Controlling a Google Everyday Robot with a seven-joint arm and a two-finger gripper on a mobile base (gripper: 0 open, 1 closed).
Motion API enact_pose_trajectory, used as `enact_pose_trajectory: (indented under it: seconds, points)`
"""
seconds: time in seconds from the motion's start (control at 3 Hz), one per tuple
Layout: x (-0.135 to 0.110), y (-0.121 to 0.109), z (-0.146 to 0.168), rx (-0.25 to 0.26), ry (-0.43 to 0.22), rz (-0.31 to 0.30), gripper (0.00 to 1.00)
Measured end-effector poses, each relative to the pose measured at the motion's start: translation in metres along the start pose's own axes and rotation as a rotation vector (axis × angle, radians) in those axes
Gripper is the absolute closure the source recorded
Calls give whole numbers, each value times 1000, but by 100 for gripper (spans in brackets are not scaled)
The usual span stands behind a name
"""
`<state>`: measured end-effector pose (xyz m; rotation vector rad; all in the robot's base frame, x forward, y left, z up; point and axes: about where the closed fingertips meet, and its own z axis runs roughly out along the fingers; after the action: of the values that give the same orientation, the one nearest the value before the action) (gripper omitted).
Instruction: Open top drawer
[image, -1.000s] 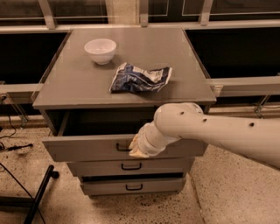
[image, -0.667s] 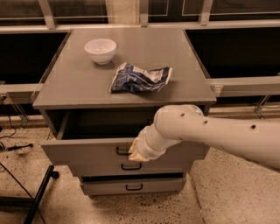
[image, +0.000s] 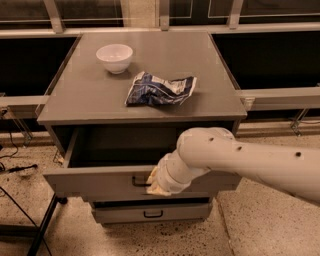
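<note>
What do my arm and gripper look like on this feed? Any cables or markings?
The arm is a smooth off-white tube with a bulbous rounded joint and a few small dark dots on its shell; no loose cables show. It narrows through ringed wrist segments to the gripper, a yellowish-cream end at the top drawer front, beside its black handle.

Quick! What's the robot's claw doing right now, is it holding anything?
Claw: at the black handle of the pulled-out top drawer; open or closed cannot be told.
</note>
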<state>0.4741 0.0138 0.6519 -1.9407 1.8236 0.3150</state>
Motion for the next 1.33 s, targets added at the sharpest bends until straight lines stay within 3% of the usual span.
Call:
enact_pose_trajectory:
  seconds: [0.33,0.67,1.0,1.33]
  points:
    - [-4,26,-11,-19,-2,-5,100]
    - [-4,28,-10,-19,-2,-6,100]
    - [-4,28,-10,-19,-2,-6,87]
    - [-4,28,-10,-19,-2,-6,64]
